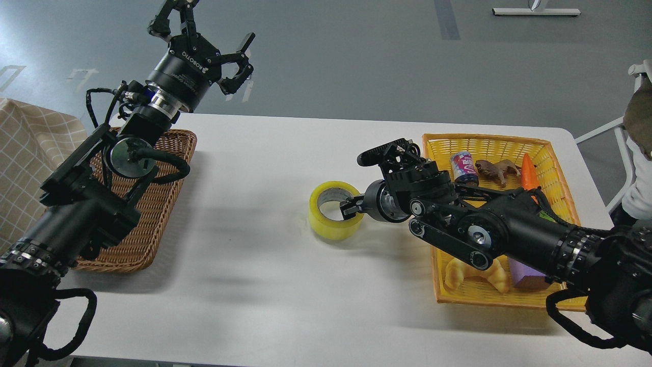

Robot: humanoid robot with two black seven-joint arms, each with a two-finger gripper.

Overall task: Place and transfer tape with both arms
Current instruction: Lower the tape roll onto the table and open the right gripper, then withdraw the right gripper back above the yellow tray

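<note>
The tape (pixel 331 216), a wide yellow roll with a grey-white core, is at the middle of the white table (pixel 254 285), its hole facing up. My right gripper (pixel 352 208) is shut on the roll's right wall, one finger inside the hole. The roll is at or just above the tabletop; I cannot tell whether it touches. My left gripper (pixel 209 30) is open and empty, raised high over the table's far left edge, far from the tape.
A brown wicker tray (pixel 153 224) lies at the left under my left arm. A yellow basket (pixel 489 145) at the right holds a can, a toy animal, a carrot, a croissant toy (pixel 471 272) and a purple block. A checked cloth is at the far left.
</note>
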